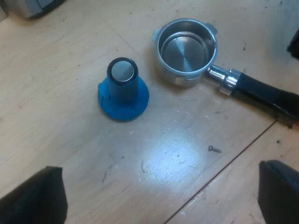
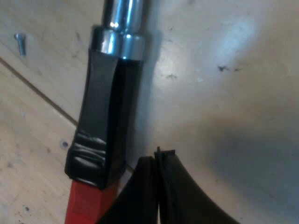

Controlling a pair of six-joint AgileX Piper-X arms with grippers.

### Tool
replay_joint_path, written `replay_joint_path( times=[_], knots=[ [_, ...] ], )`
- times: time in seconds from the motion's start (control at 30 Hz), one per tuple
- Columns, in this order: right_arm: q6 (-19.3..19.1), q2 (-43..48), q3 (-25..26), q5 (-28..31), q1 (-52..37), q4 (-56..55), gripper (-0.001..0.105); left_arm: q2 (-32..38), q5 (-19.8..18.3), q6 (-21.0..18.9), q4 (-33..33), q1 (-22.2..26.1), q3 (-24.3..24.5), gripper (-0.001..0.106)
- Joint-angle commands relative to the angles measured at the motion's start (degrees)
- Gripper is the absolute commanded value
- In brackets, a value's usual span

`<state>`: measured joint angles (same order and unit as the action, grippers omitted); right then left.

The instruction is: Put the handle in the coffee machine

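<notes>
The metal holder [image 1: 187, 50] lies on the wooden table, its empty basket facing up and its dark handle [image 1: 264, 92] stretching away from it. A blue tamper [image 1: 123, 89] stands upright close beside the basket. My left gripper [image 1: 161, 189] hovers above the table near both, open, with nothing between its fingers [image 1: 39, 196]. In the right wrist view the handle [image 2: 105, 116] shows close up, from its chrome collar [image 2: 117, 42] down to its red end [image 2: 88, 203]. My right gripper [image 2: 158, 161] is shut, fingertips pressed together right beside the handle's red end, holding nothing.
A small screw [image 1: 214, 149] lies on the table near the handle, also the screw [image 2: 19, 43] by the collar. A seam between table boards [image 2: 42, 95] runs under the handle. A grey object's edge [image 1: 28, 7] sits beyond the tamper.
</notes>
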<state>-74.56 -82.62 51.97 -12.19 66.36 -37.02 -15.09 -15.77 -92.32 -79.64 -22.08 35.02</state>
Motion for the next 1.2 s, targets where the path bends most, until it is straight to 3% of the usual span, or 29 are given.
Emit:
replay_joint_path(
  times=[0.03, 0.27, 0.43, 0.63, 1.03, 1.2],
  knots=[
    [0.2, -2.0, 1.5, -2.2, 0.4, -0.6, 0.000, 0.0, 0.6, -1.0, -0.3, -0.1, 0.2, 0.085],
    [0.3, -6.5, 3.6, -4.0, 2.0, -0.5, 0.000, 0.0, 0.5, -3.0, -0.8, -0.1, 0.6, 0.085],
    [0.4, -8.4, 4.8, -5.3, 2.0, 0.5, 0.000, 0.1, 0.5, -3.2, -4.7, -0.1, 4.5, 0.085],
    [0.4, -11.5, 7.6, -6.9, 2.0, 2.7, 0.000, 0.1, 0.5, -3.2, -5.0, -0.1, 8.1, 0.085],
    [0.4, -18.1, 13.8, -9.5, 2.0, 6.0, 0.000, 0.1, 0.5, -3.2, -5.8, -0.1, 8.2, 0.085],
    [2.9, -19.3, 13.9, -9.3, 2.0, 10.9, 0.000, 0.1, 0.5, -3.2, -6.3, -0.1, 8.2, 0.085]
  ],
)
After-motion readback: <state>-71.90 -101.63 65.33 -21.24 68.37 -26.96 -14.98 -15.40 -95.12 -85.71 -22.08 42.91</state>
